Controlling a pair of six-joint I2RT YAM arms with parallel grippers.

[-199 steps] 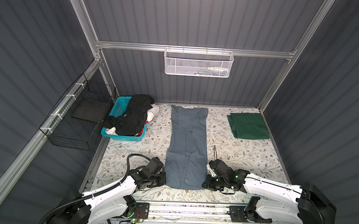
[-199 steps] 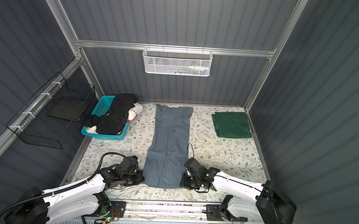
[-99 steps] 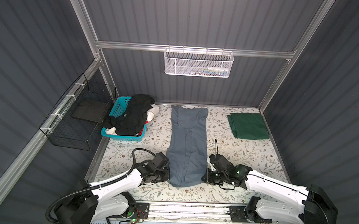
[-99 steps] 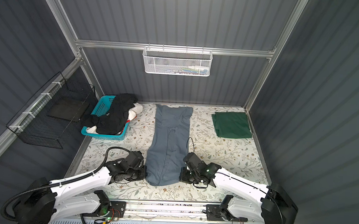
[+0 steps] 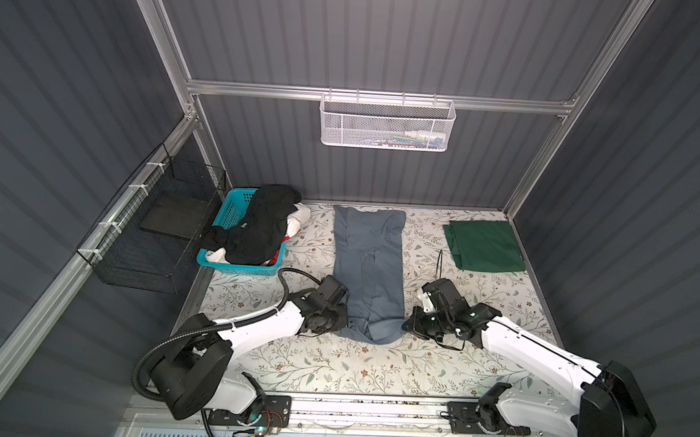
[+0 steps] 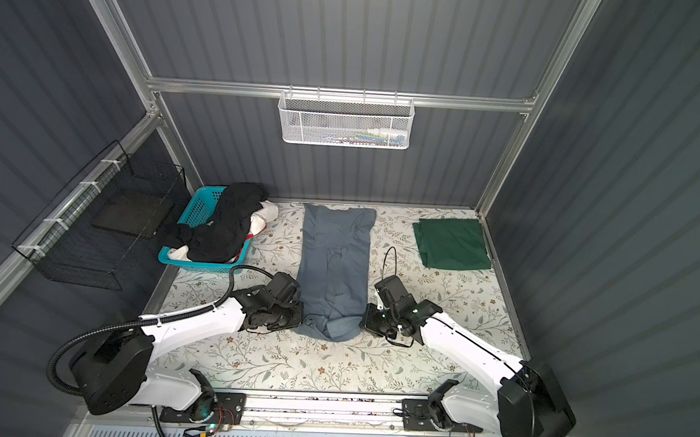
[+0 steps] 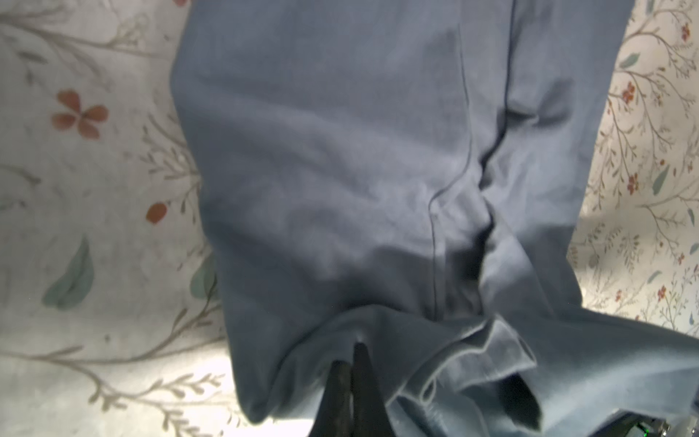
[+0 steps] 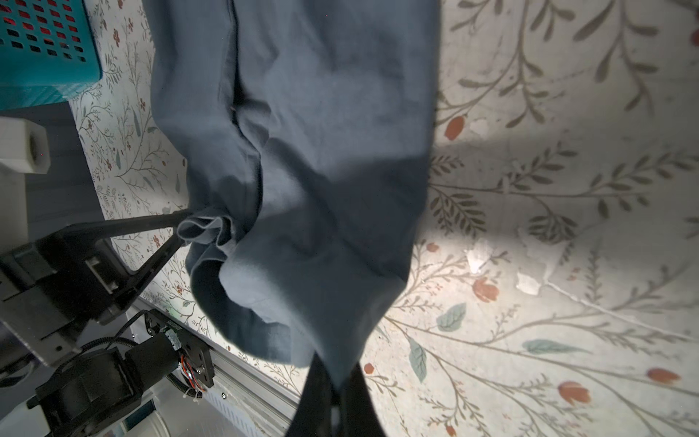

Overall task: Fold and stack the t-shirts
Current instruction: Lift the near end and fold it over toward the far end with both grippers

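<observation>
We have the slate blue-grey cloth t-shirt [image 5: 368, 262] lying as a long narrow strip down the middle of the floral-printed table cover [image 5: 322, 363], its near hem raised a little off the cover. Our left gripper [image 7: 353, 363] is pinched tight on the hem's left corner, and our right gripper [image 8: 334, 382] is clamped likewise on the right corner. The folded dark green t-shirt [image 5: 484, 246] lies well apart at the far right. A heap of black, white and red shirts [image 5: 265, 222] fills the turquoise plastic lattice basket [image 5: 232, 208]. The risk we see is that the hem bunches and sags between the two grips. Carrying it unevenly towards the collar could skew the fold, or a thin pinch could slip and drop a corner.
</observation>
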